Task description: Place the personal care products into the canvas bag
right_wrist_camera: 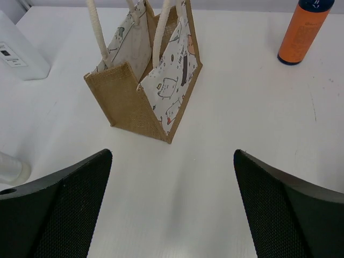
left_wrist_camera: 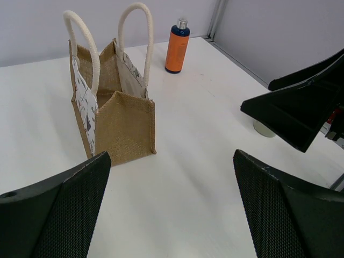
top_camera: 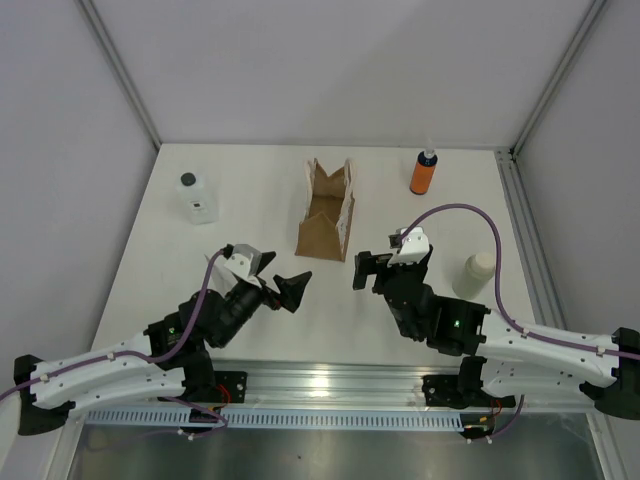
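Both hands are hovering well above the white tabletop (top_camera: pixel 400 215), and none of the bottles has been taken up yet. The left hand (top_camera: pixel 283 279) is hanging with its fingers spread wide and empty. The right hand (top_camera: pixel 360 271) is likewise released, pads apart, gripping nothing. Both are pointing toward the small upright brown canvas bag with cream loop handles (top_camera: pixel 327 210), which is standing mid-tabletop with its mouth gaping upward, between and just beyond the two hands. I am judging that central spot deliberate, since either arm can drop into it from above.

The bottles are standing upright around the bag; the overhead view is showing none inside it.
- The clear squarish bottle with dark round cap (top_camera: pixel 197 197) is sitting far left, well apart from the left hand.
- The orange bottle with dark-blue cap (top_camera: pixel 424 172) is standing far right, beyond the bag.
- The cream-white rounded bottle (top_camera: pixel 474 273) is standing just beside the right arm, outside the right hand, and another white one is by the left arm.

I am reckoning the spread is giving each arm its own side: the clear one and one white one to the left, the other two to the right.
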You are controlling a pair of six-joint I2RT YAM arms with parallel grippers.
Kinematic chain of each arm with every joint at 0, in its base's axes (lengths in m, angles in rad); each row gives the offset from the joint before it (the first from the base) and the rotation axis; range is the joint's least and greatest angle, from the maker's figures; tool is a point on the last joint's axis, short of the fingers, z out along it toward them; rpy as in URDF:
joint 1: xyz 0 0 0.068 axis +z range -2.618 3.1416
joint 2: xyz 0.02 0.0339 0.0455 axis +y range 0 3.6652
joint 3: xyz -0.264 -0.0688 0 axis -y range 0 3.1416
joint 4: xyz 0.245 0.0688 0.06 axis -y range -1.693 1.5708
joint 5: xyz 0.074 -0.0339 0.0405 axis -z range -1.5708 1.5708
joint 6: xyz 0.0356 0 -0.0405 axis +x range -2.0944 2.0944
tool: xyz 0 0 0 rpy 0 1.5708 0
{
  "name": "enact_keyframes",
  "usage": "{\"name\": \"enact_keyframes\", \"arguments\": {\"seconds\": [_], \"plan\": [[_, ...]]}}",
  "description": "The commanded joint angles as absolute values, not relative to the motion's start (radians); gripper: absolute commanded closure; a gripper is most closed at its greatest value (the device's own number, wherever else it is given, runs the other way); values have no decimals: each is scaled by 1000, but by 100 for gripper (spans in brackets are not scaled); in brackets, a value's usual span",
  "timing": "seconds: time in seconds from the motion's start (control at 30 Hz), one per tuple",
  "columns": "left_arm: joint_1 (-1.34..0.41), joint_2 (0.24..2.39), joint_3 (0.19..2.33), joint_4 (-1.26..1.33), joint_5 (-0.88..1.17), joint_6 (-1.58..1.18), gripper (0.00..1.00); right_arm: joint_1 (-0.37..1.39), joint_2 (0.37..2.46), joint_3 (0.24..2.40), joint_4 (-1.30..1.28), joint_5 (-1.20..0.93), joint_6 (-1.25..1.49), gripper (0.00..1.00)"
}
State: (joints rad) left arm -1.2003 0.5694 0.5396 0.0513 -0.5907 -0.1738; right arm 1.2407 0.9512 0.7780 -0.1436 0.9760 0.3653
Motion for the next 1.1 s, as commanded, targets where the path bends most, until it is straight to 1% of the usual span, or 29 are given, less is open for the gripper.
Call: {"name": "enact_keyframes", "arguments": {"seconds": [0.0,0.1,0.2,0.23,0.3,0.33,0.37,0.4,0.43,0.5,0.53,0.63,0.7,0.73,0.8,0.83,0.93,1.07], "plan": [[-1203,574,538,94,-586,-155,1,1247,940,791,-98,1025,382,1],[-1203,568,538,91,-589,-158,1,1247,954,811,-107,1055,373,1],[-1203,561,538,86,-588,-160,1,1243,972,844,-178,1199,344,1],[-1204,557,541,83,-591,-160,0,1236,982,877,-233,1251,324,1],[-1203,545,541,75,-601,-163,1,1198,1008,943,-341,1281,311,0],[-1204,535,540,72,-603,-164,1,1186,1015,1021,-515,1325,354,1],[-1203,528,540,74,-606,-166,1,1157,1019,1058,-611,1336,490,1],[-1203,522,534,78,-612,-164,1,1140,1016,1087,-702,1342,562,1],[-1204,512,526,81,-612,-164,1,1122,1006,1107,-847,1342,637,1],[-1204,505,523,89,-615,-164,1,1051,964,1109,-932,1319,785,0],[-1204,503,528,89,-615,-166,1,1017,945,1097,-955,1257,801,0],[-1204,511,522,87,-624,-163,1,885,869,1016,-933,1125,804,1],[-1204,523,526,87,-633,-156,1,818,835,939,-905,1082,805,1],[-1203,526,529,86,-637,-155,1,740,812,915,-867,1037,796,1],[-1203,540,538,78,-640,-156,1,652,801,867,-821,970,753,1],[-1203,543,546,62,-640,-163,1,570,808,862,-801,912,735,0],[-1204,548,551,54,-643,-164,1,461,831,848,-778,853,706,0],[-1203,537,546,57,-640,-164,1,394,873,805,-714,799,664,0]]}}
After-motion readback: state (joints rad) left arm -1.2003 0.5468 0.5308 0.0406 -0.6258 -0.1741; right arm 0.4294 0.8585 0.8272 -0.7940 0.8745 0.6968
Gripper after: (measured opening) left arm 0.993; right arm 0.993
